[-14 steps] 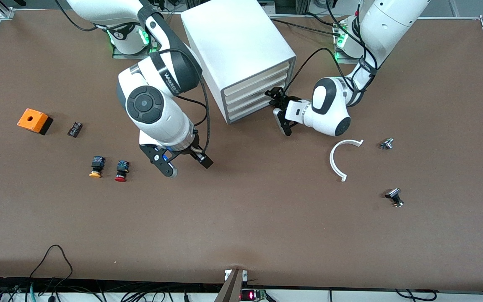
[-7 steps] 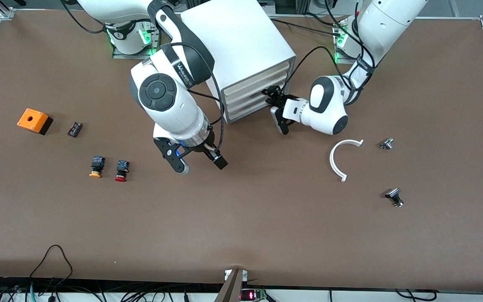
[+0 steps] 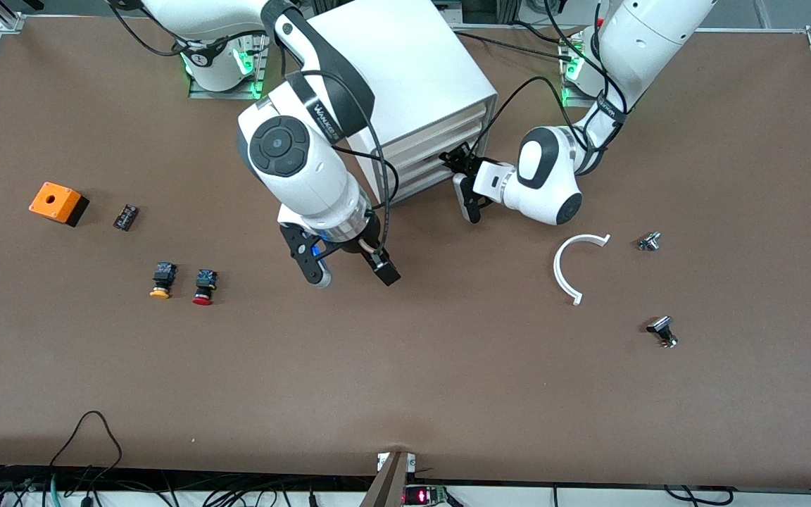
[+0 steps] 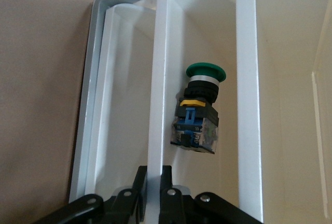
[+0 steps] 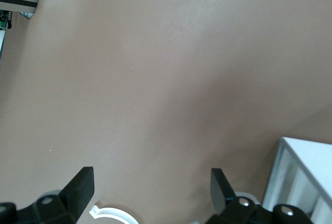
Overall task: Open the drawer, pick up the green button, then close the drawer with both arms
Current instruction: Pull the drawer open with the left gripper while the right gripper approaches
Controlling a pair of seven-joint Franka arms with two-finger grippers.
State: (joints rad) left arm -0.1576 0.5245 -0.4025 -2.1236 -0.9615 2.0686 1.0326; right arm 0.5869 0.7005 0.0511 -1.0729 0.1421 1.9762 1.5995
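Inside the drawer (image 4: 244, 146), the button (image 4: 199, 111) lies just past the left end effector (image 4: 153, 199), clamped on a drawer front

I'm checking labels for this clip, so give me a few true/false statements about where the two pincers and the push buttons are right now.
1. The left pincer is at the front of the big white boxy cabinet. True.
2. The green-capped push button lies on the brown table. False: the left wrist view shows it inside a white cabinet compartment.
3. The right pincer is open over bare table. True.
4. The right pincer holds the red-capped push button. False: that button lies on the table beside the yellow-capped push button.
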